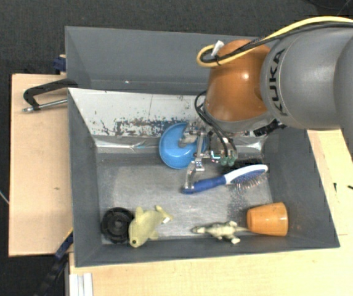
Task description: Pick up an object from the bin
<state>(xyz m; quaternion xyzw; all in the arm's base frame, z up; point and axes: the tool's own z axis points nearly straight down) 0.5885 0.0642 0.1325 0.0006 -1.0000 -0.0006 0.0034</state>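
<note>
My gripper (196,164) hangs low in the middle of the bin, beneath the orange wrist cover. Its metal tip comes down just above the handle end of a blue-and-white brush (227,179), which lies flat and points right. A round blue cup (172,148) sits directly to the gripper's left, against the back wall, and part of the gripper overlaps its right rim. Whether the gripper touches the brush or the cup I cannot tell.
An orange cup (267,219) lies on its side at the front right. Along the front wall lie a small pale toy lizard (219,230), a yellowish soft toy (144,224) and a black ring (116,222). The arm covers the back right.
</note>
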